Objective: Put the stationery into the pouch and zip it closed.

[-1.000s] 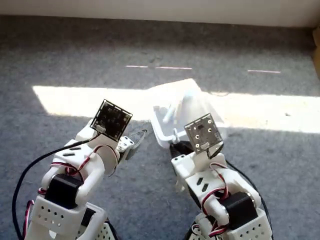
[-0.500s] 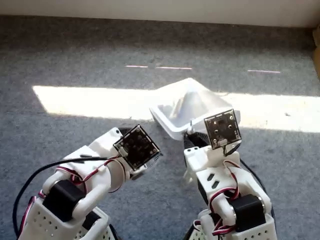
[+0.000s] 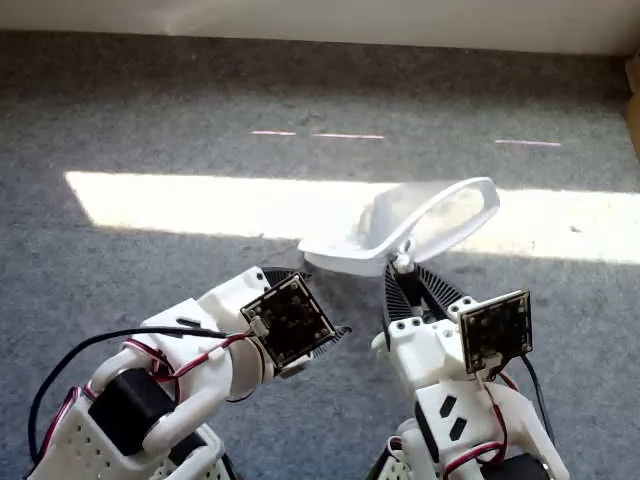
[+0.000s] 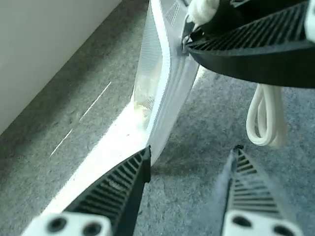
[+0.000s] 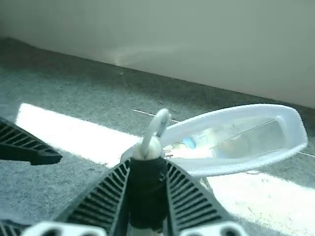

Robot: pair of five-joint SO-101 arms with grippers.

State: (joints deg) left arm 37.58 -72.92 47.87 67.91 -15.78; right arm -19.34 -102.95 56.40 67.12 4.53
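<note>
The translucent white zip pouch (image 3: 440,215) is held tilted over the grey carpeted bench (image 3: 150,110) by its white cord zip pull (image 5: 156,129), on which the right hand (image 3: 403,268) is clamped. The left hand (image 4: 192,152) is spread open just beside the pouch's lower corner.

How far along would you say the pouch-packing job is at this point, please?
Done: some stationery shows inside the pouch. In hand: the right pincer is shut on the zip pull; the left pincer is open beside the pouch. Left: the mouth gapes, unzipped.
</note>
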